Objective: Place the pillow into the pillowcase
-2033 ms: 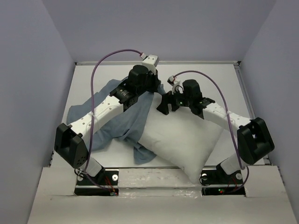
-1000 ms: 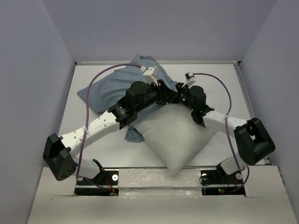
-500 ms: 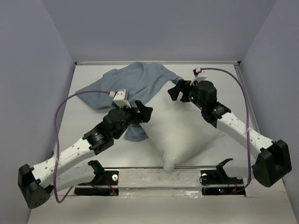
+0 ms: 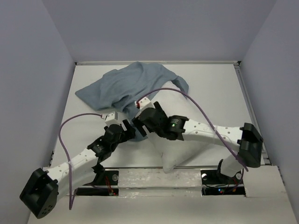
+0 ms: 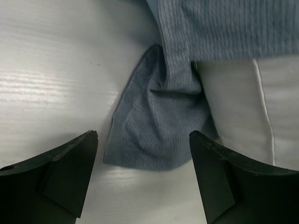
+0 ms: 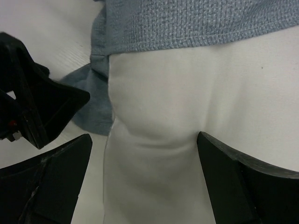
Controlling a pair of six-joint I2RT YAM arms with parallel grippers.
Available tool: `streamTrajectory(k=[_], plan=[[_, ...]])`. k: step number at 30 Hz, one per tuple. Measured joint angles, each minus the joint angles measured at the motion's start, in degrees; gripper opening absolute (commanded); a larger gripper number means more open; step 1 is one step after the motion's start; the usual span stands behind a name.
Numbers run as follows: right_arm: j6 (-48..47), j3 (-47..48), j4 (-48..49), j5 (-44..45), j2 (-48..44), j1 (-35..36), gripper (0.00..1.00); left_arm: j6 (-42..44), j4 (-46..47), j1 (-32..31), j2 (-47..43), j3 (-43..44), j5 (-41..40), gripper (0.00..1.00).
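Only the wrist views show the pillowcase hem overlapping the pillow

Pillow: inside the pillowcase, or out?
Partly covered: the pillowcase hem crosses the pillow, near end bare white. Enclosed or only draped: cannot tell.

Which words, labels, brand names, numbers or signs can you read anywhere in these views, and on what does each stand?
None can be read.
The pillowcase and the pillow are plain cloth with no print in view.
The table shows no marking either.
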Motion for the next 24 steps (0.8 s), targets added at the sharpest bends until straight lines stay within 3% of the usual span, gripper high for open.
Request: streamTrajectory(k=[3,4,6,7,8,13,16,17,21,24], plan=[[-0.46,4.92,-3.78,6.8,6.4,1.95,1.0,0.76,7.34,3.58,7.39,0.0,2.43,0.91],[-0.57,6.86,-4.92,9.88,9.07,2.23,0.92,1.01,9.35,4.5,9.66,0.0,3.52,0.91],[-0.92,8.92,-5.86,14.05,12.59,2.36,0.61,1.57,14.99,6.21,15.23,0.04,5.73,0.91],[-1.09,9.68,-6.49,16.02,14.14,2.29,0.22,1.99,18.45,6.97,18.01,0.04,6.64,0.91],[-1.11,10.49,-7.17,18.14,16.02,2.14,0.0,2.23,20.46,7.41,19.67,0.46,7.54,0.91],[0.81,10.54,-7.17,19.19,17.2,-0.52,0.0,3.63,31.23,9.11,28.48,2.05,11.54,0.9],[1.64,7.74,-5.11,16.04,12.22,-2.4,0.0,3.8,37.24,9.53,32.74,2.67,15.06,0.71],[1.88,6.99,-4.96,15.26,10.03,-3.08,0.0,3.74,39.1,9.53,34.8,3.06,16.44,0.49],[3.19,6.19,-3.98,11.93,3.21,-5.81,0.0,3.34,43.91,9.51,38.8,3.72,21.05,0.0],[4.46,6.21,-2.99,10.1,2.21,-7.19,0.0,2.49,46.23,8.55,38.51,3.76,24.61,0.0]])
